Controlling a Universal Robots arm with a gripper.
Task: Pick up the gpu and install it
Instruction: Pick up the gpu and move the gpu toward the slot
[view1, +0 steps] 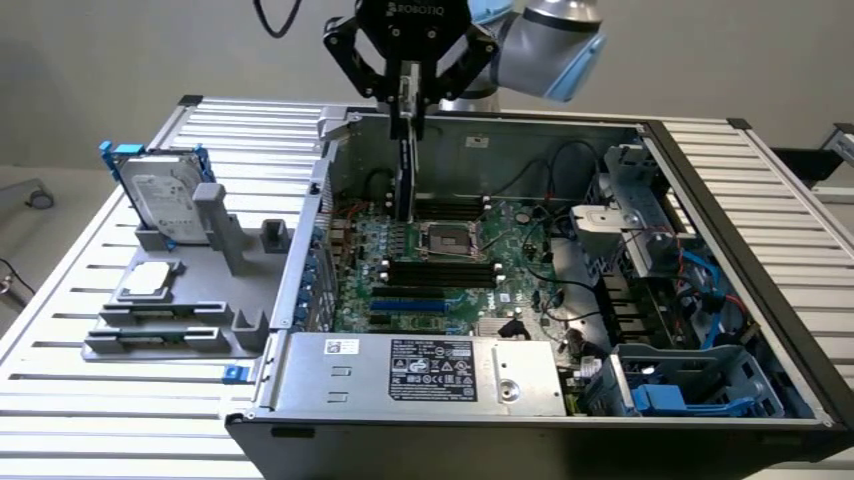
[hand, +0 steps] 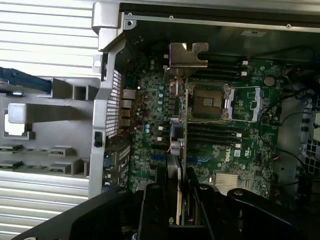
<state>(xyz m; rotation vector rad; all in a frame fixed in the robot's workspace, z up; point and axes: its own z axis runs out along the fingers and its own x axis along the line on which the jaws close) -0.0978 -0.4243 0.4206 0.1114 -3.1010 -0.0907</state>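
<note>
In the exterior view, taking the socket (view1: 445, 238) on the motherboard (view1: 527, 265) as dial centre, the computer case (view1: 534, 445) on the table (view1: 120, 400) has the power supply (view1: 427, 370) at 6 o'clock and the drive cage (view1: 641, 220) at 4 o'clock. The gpu (view1: 406, 175) hangs on edge at 11 o'clock over the motherboard, pinched in the gripper (view1: 408, 115). Outside the case at 9 o'clock sits the tray (view1: 254, 300), with the processor chip (view1: 147, 280) flat on it and the hard drive (view1: 163, 200) upright at the chip's 12 o'clock.
</note>
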